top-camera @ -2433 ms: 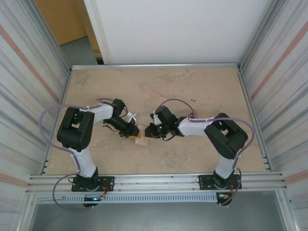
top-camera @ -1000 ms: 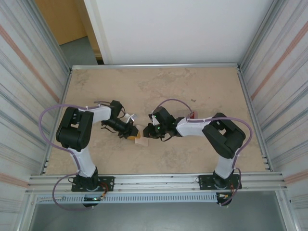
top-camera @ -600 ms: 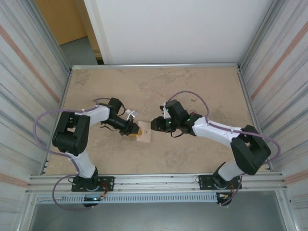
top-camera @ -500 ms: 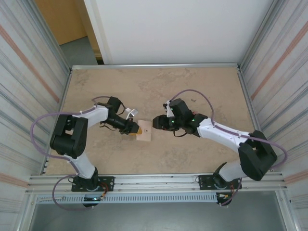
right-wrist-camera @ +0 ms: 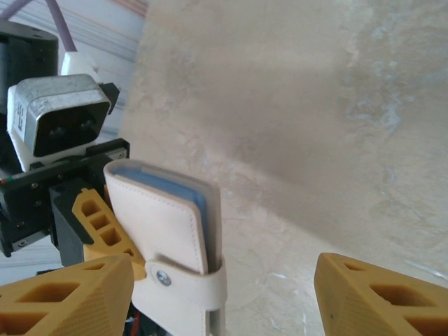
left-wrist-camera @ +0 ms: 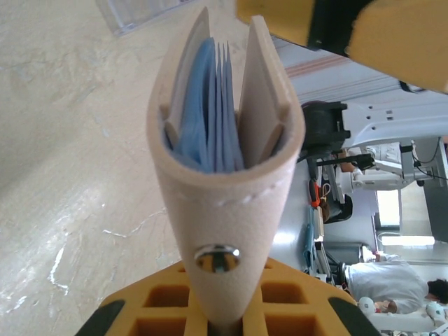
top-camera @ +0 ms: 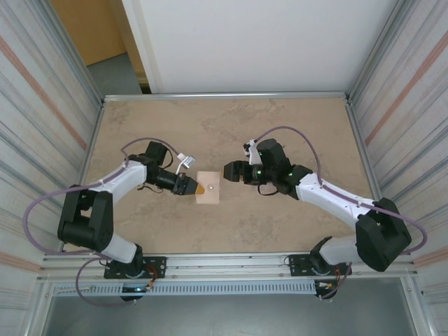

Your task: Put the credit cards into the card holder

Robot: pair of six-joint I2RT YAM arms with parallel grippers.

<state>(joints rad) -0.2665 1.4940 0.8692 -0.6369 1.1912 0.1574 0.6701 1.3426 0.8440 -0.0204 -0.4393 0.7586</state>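
Left gripper point(top-camera: 187, 185) pinches the card holder point(top-camera: 208, 189) between closed jaws; right gripper point(top-camera: 229, 171), jaws apart, faces it (narrow pinch: holder could pivot or slip).

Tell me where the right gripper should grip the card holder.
Probably the free edge opposite the snap, approached from the right: the left gripper clamps the snap end, and the card holder lies broad cover up, so the open right gripper could pinch both covers.
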